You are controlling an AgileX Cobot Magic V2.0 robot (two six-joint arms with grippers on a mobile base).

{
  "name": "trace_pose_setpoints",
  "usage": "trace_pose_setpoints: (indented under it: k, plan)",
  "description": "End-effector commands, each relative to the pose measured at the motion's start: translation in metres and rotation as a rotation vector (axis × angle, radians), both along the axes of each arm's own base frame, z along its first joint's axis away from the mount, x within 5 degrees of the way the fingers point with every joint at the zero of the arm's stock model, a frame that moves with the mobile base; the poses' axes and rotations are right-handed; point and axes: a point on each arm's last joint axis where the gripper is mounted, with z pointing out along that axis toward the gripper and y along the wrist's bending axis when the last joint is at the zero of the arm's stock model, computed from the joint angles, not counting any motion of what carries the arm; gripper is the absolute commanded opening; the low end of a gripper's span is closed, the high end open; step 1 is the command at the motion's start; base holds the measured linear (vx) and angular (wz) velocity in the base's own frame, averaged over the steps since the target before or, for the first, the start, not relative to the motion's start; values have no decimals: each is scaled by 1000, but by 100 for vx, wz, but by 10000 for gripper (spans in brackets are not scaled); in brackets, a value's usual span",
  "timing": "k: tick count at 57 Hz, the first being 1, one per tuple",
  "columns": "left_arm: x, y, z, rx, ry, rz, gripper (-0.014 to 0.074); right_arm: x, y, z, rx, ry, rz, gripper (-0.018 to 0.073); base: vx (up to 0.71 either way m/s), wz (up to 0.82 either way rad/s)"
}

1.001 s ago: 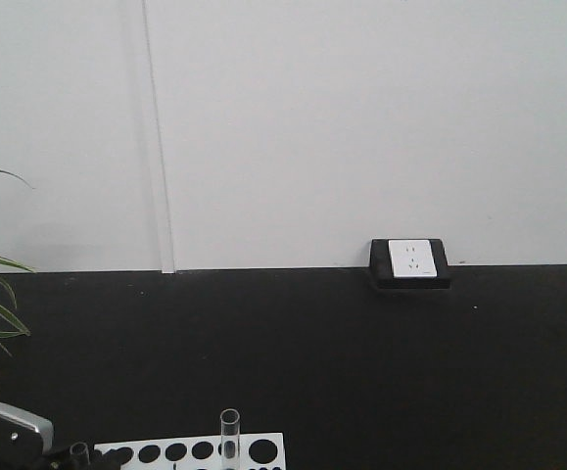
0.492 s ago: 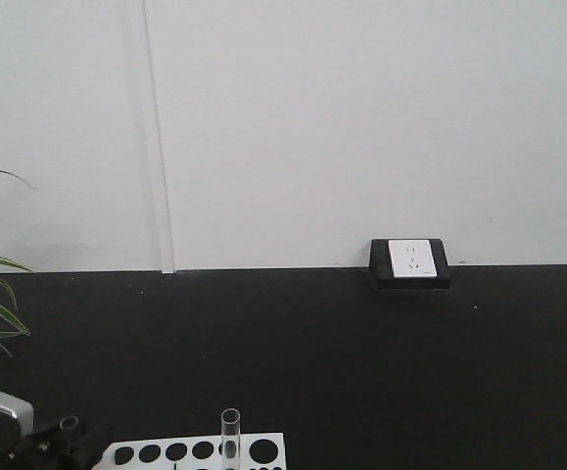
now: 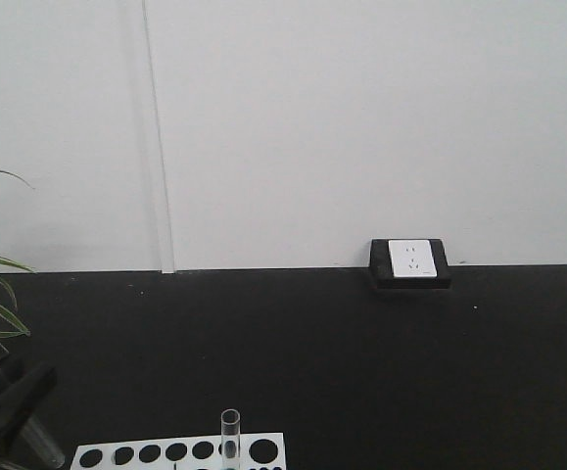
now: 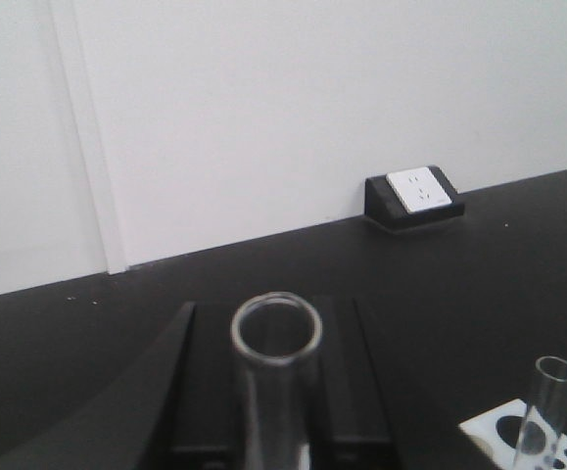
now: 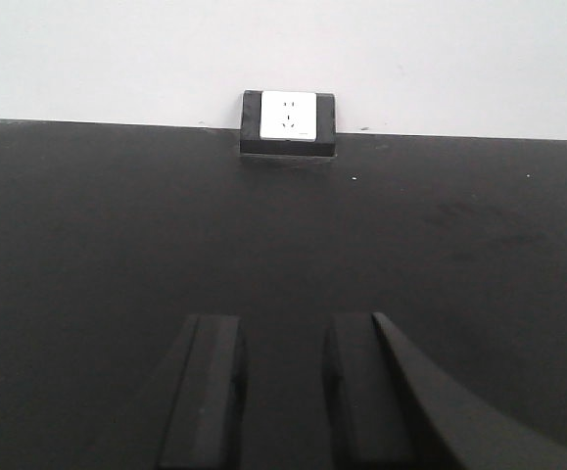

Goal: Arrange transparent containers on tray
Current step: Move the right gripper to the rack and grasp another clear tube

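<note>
Left wrist view, centre: left tool (image 4: 275,384) grasps a tube (image 4: 275,426); right tool (image 5: 285,392) is released, empty. Carry it gently, clear of the rack (image 4: 481,429) at lower right.

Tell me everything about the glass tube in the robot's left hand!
The tube is thin, round, clear glass with an open, slightly flared rim, and looks empty. It sits gripped between the two black fingers of the left hand, above the black table. The wrist view cuts off its lower end.
</note>
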Motion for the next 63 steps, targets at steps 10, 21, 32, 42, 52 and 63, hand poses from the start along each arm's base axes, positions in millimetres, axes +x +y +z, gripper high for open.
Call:
trace_pose_setpoints:
  k: [10, 21, 32, 42, 52, 63]
  plan:
    - [-41, 12, 40, -48, -138, 10, 51, 4, 2, 23, 49, -164, 18, 309, 0, 0]
    - [-60, 19, 35, -15, -31, 30, 53, 5, 19, 4, 174, -164, 130, 314, 0, 0]
    - [-68, 23, 30, 5, 32, 39, 55, 12, 58, -23, 170, -80, 382, 317, 0, 0]
    - [-68, 23, 30, 3, 25, 39, 56, 27, 102, -40, 156, -76, 571, 363, 0, 0]
    - [-68, 23, 31, 0, 18, 38, 56, 51, 145, -55, 175, -124, 677, 501, 0, 0]
    - [-68, 22, 31, 0, 15, 38, 58, 83, 183, -67, 171, -112, 719, 590, 0, 0]
